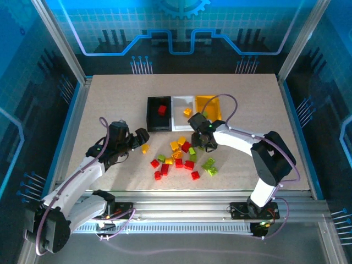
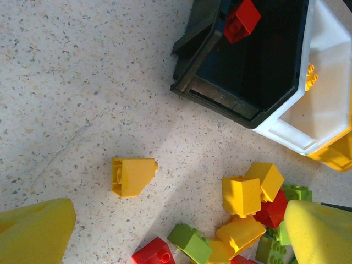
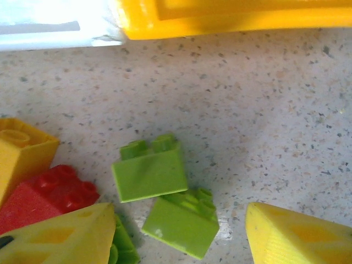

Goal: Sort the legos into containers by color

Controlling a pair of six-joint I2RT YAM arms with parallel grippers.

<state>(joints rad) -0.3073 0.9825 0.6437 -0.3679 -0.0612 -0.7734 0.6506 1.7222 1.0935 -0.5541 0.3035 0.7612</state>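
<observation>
Three bricks look sorted among three bins: one green brick in the yellow bin, plus one red brick (image 1: 162, 109) in the black bin (image 1: 149, 116) and one yellow brick (image 1: 187, 111) in the white bin (image 1: 181, 124), both beyond my left claw (image 2: 176, 212), which gapes empty. I count about seventeen loose bricks (image 1: 189, 164) between the claws. Two green bricks (image 3: 149, 173) lie ungripped between the spread fingers of my right claw (image 3: 179, 212). The yellow bin (image 3: 231, 22) sits just ahead.

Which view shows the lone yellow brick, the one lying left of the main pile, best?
The left wrist view: the lone yellow brick lies close and whole on bare table, its sloped shape and side stud clear. The top external view gives it as a small yellow speck beside the left gripper, shape unreadable.
</observation>
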